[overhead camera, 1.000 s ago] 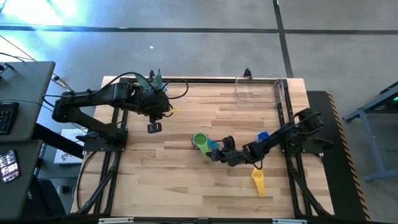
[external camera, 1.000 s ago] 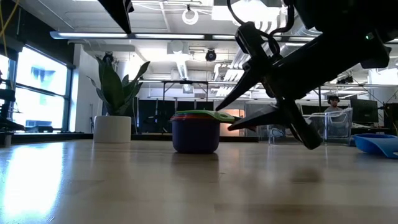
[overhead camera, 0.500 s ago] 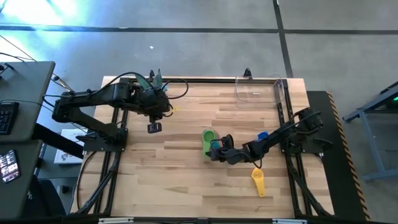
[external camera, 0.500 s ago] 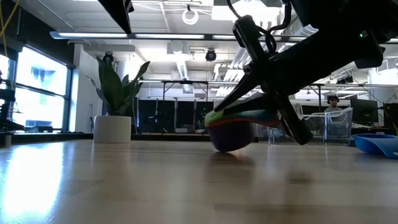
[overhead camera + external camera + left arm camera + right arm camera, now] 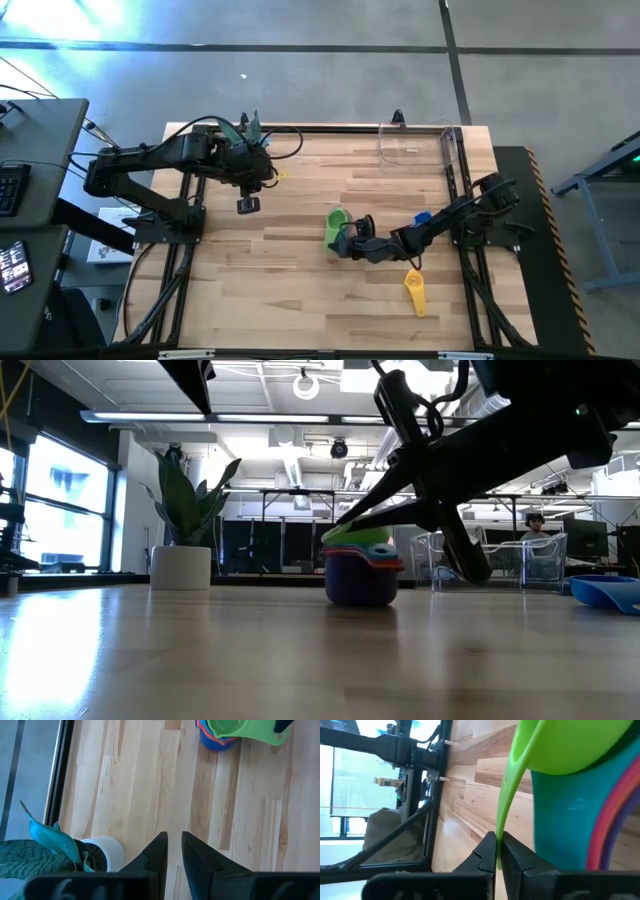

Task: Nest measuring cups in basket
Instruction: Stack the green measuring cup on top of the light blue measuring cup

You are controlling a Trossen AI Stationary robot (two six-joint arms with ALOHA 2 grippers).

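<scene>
A nested stack of measuring cups [image 5: 336,224], green on top with teal, red and purple below it [image 5: 362,570], sits mid-table. My right gripper [image 5: 347,238] is shut on the green cup. A blue cup [image 5: 423,218] and a yellow cup [image 5: 415,290] lie loose on the table toward the right. The clear basket [image 5: 420,148] stands at the far right edge. My left gripper [image 5: 247,205] hovers over the left half with its fingers close together and nothing between them [image 5: 173,847]. My right gripper pinches the green cup's flat handle [image 5: 499,836] between its two fingers, one on each flat face. The fingers come from the table's right, slanting down. The stack stands about upright below the handle, its purple base [image 5: 360,598] at the tabletop; whether it rests there I cannot tell.
A white potted plant [image 5: 188,530] stands at the far left, close to my left arm. Bare wood lies between the stack and the basket. A person shows in the room beyond the basket.
My right gripper has shut on the green cup's handle. The stack has shifted toward the table's right edge, tipping on the way and coming back nearly upright.
</scene>
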